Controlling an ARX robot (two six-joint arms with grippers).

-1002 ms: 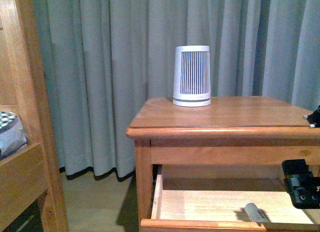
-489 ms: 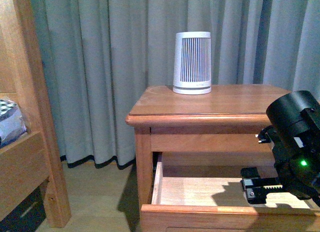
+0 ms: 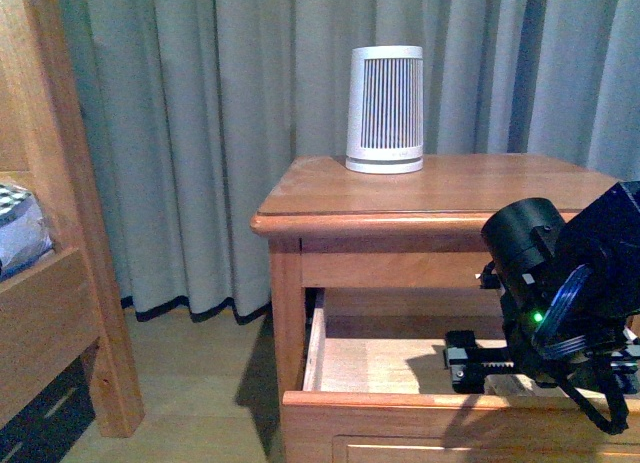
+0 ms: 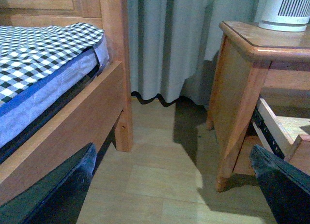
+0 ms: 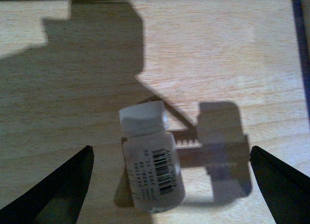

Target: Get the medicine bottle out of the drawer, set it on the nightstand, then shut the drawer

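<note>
**In the open drawer (image 3: 380, 368), bottle (image 5: 152, 178) lies beneath the spread right claw (image 5: 170, 151)**

Inside the nightstand (image 3: 420, 198), the upper drawer stands pulled out. The right claw hangs wide open over the bottle, gripping nothing. The bottle lies on its side on the pale wood, barcode label up, touching neither finger. Only the right wrist view shows this; from the front, the black arm (image 3: 560, 283) hides the bottle. The front view alone shows the ribbed canister (image 3: 385, 108) whole, upright at the back of the nightstand's top, before grey curtains (image 3: 200, 133). The left claw (image 4: 169, 156), also spread open and empty, hangs over the floor (image 4: 160, 185) between bed (image 4: 48, 54) and nightstand.
</note>
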